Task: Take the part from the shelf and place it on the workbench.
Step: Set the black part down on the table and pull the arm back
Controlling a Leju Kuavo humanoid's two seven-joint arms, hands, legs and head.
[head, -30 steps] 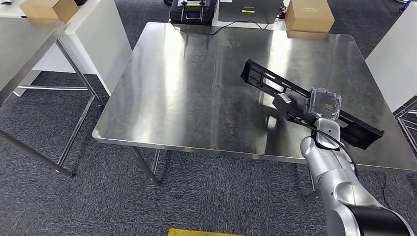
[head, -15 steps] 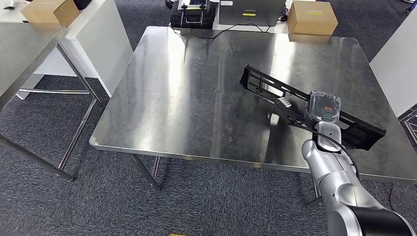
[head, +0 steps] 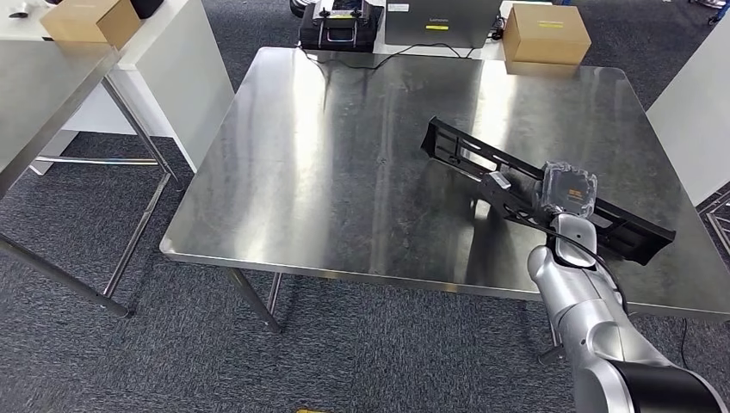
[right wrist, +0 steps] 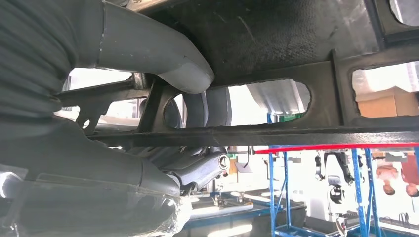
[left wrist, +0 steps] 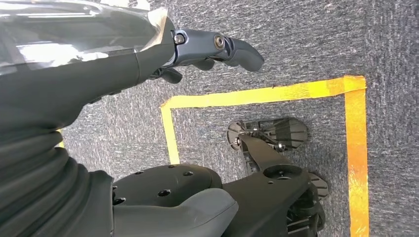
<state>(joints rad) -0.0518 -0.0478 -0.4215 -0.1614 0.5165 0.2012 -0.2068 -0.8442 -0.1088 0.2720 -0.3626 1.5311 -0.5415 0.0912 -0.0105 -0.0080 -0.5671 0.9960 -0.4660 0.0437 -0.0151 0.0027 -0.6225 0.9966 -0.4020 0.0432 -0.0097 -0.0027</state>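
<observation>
The part (head: 465, 148) is a long black plastic frame with cut-out slots. It lies slantwise over the right half of the steel workbench (head: 344, 155). My right hand (head: 555, 196) grips it near its middle, and its far end points to the table's centre. I cannot tell whether it touches the steel. In the right wrist view the thumb (right wrist: 163, 54) presses against the part (right wrist: 276, 44) and darker fingers curl through a slot. My left hand (left wrist: 148, 98) hangs over the carpet, fingers apart and holding nothing.
A cardboard box (head: 546, 33), a grey case (head: 439, 19) and a black device (head: 340, 21) stand behind the workbench's far edge. Another steel table (head: 43, 86) is at the left, with a box on the white cabinet behind it. A white panel (head: 697, 112) stands at the right. Yellow floor tape (left wrist: 356, 148) runs below.
The whole view has shifted slightly. The part stays in my right hand over the bench's right side, a touch lower than before.
</observation>
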